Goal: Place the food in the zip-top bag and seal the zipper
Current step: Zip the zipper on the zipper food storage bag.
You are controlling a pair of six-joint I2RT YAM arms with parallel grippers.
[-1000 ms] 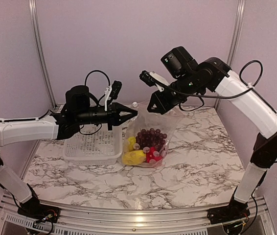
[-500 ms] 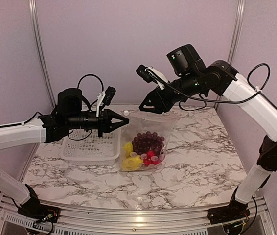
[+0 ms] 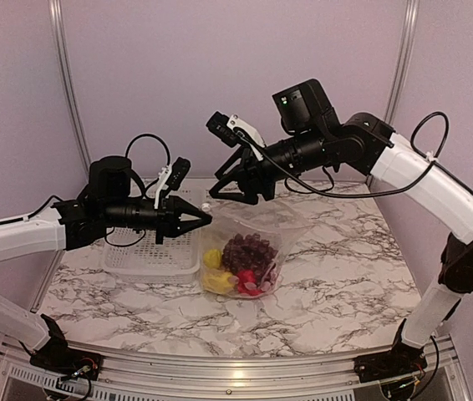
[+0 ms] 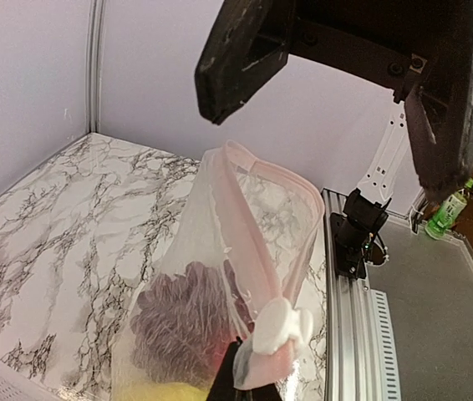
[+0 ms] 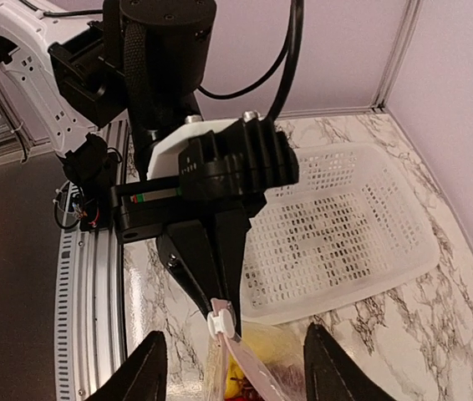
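Sealing stage now, I reckon. Food [image 3: 247, 255] sits low in the zip-top bag [image 3: 280, 224], grapes on top, yellow & red bits under. The bag rests on the bench [image 3: 345, 276] just beside the white basket [image 3: 149, 255]. No loose pieces that I can see outside it.

Left jaws are pressed together, pinching one end of the zipper [image 4: 249, 242] right by the white slider tab [image 4: 280, 332]. Can't tell whether they're on the tab itself or on the strip next to it. The mouth looks unsealed: in the left wrist view the pink strip bows out into a loop. Right jaws are spread wide w/ nothing in them, hovering just above the tab and v. close to the left fingertips.

How to do it well, imo:
- **Anchor:** left is the anchor, so firm grip & no drifting.
- **Grasp:** right comes down square on the tab. It's a small target, so centre it betw. the fingers before closing, and mind the left tips, there's barely any room.
- **Tension:** the strip wants to be taut & straight first, since a slack loop will likely jam the slider.
- **Pull:** draw the tab along the strip away from the left, in line w/ the zipper, not up or sideways, so the two lips feed in flat.
- **Speed:** go slow. The film looks thin & crinkly, so it could slip from the pinch, or the bag could drag and tip the food.
- **Finish:** run the tab the full length to the far end.
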